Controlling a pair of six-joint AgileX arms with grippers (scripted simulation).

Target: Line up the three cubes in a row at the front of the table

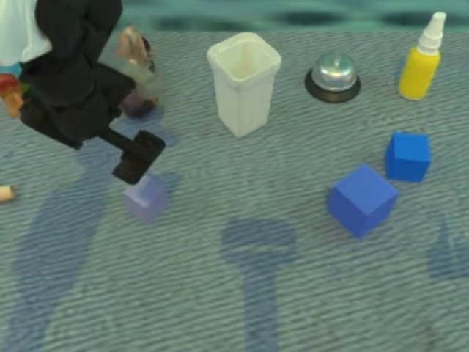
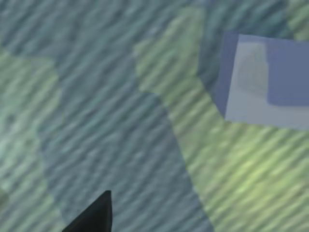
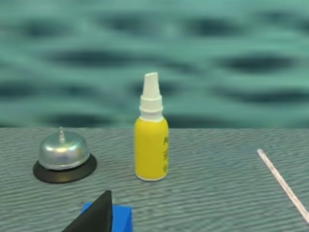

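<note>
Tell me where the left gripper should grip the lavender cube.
Come straight down from above and close on two opposite flat side faces of the lavender cube. It sits flat on the table with nothing beside it, and the left gripper is already just above it.

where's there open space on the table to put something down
Bare fabric runs along the table front, below the lavender cube and larger blue cube; also between those two. Crowded: the back row, white cup, bell, yellow bottle, and around the left gripper.

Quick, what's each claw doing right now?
Left claw: above the lavender cube, grip cannot be told.
Right claw: not in the top view, cannot be told.
</note>
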